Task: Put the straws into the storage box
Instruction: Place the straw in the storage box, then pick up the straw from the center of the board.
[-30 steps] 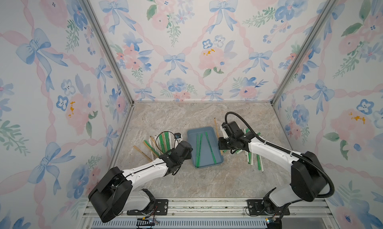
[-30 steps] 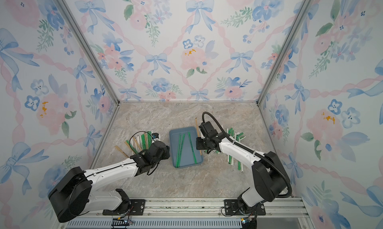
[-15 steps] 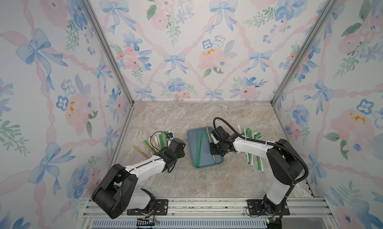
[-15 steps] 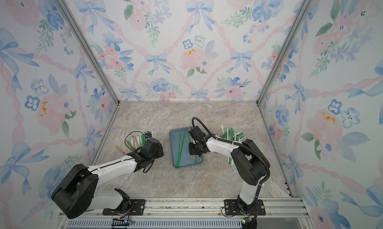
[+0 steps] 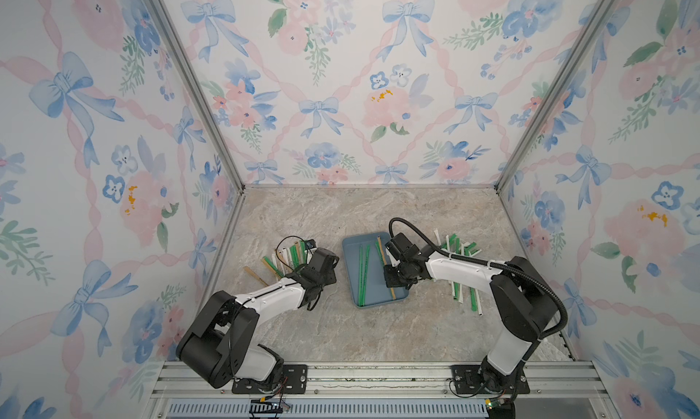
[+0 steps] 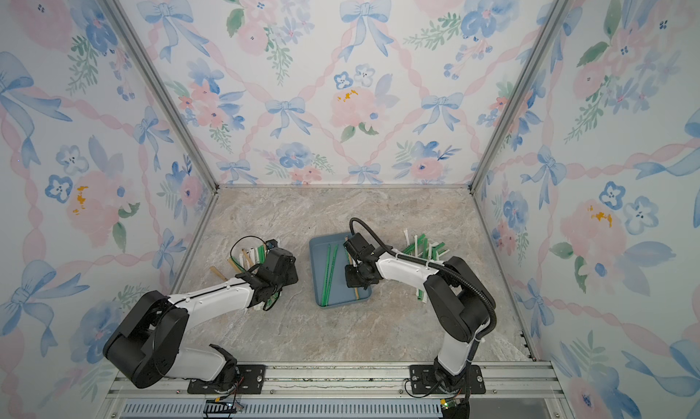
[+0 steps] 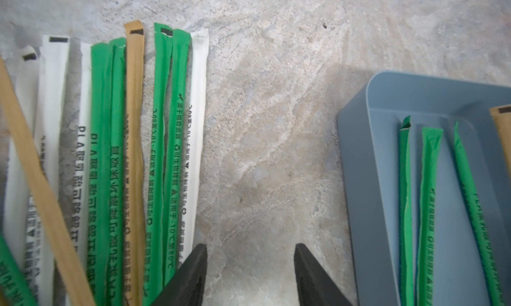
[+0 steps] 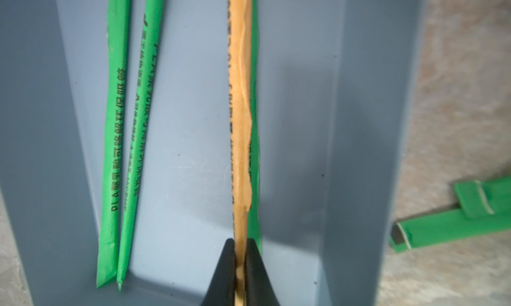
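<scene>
Top view: marble tabletop (image 5: 378, 322), floral walls (image 5: 341, 95); R end effector (image 5: 394, 280) pinches straw (image 5: 392, 292), L end effector (image 5: 325, 263) agape.

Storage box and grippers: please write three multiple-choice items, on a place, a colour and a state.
1. The right gripper is over: A) the storage box; B) loose straws; C) the left arm.
2. The straw it pinches is: A) green; B) white; C) tan.
3. The left gripper is: A) shut on a straw; B) open, empty; C) shut on the box.
1 A, box floor lies beneath it; 2 C, the tan straw runs between its shut jaws; 3 B, bare table shows between its jaws.
</scene>
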